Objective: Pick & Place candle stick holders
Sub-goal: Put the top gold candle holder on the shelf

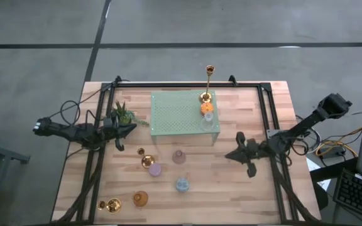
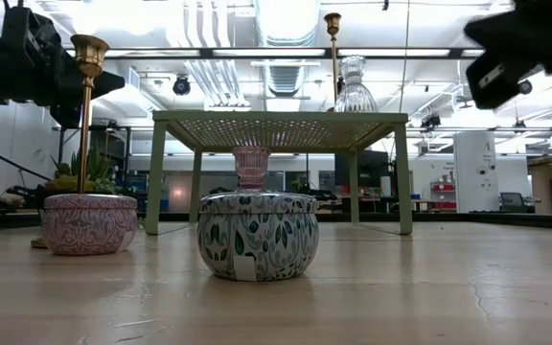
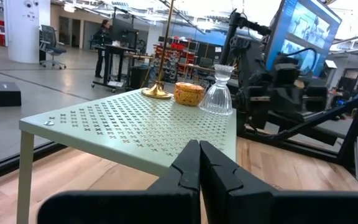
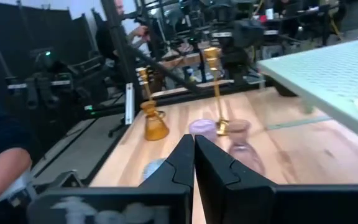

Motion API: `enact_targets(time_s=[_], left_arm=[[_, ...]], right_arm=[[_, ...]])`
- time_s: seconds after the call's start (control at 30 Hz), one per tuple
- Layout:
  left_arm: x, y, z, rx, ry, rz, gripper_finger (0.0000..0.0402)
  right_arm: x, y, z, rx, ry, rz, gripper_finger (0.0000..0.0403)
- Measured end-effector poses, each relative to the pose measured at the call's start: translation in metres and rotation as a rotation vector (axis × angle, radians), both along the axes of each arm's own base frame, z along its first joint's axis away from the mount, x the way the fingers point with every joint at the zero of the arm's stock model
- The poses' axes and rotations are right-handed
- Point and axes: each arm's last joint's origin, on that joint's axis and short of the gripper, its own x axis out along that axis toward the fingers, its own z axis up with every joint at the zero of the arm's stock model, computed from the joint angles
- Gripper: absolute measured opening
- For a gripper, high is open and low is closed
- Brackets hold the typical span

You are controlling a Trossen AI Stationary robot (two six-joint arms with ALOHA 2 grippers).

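A pale green perforated stand holds a tall gold candlestick, an orange holder and a clear glass holder along its right side. On the wood nearer the front stand a gold candlestick, a purple holder, a pink holder, a blue holder, an amber holder and another gold candlestick. My left gripper is shut and empty, level, left of the stand. My right gripper is shut and empty, right of the pink holder.
A small green potted plant stands beside my left gripper, at the stand's left edge. A black frame runs along the table's far edge and down both sides. Bare wood lies at the front right. A person's sleeve shows beyond the table.
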Motion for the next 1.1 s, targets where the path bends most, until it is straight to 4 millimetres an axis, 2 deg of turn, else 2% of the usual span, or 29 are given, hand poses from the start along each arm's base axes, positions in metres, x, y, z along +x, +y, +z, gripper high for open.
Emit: enact_targets(time_s=[0.17,0.33,0.73,1.1], left_arm=[[0.0,0.0,0.0,0.0,0.0,0.001,0.0003],[0.0,0.0,0.0,0.0,0.0,0.001,0.0003],[0.0,0.0,0.0,0.0,0.0,0.001,0.0003],[0.0,0.0,0.0,0.0,0.0,0.001,0.0003]], right_arm=[[-0.009,-0.018,-0.008,0.007,-0.034,0.021,0.0008],[-0.016,-0.025,-0.008,-0.036,-0.056,0.029,0.0008],[-0.034,-0.033,0.007,-0.038,-0.16,0.019,0.0008],[-0.036,-0.034,0.009,-0.028,-0.176,0.018,0.0008]])
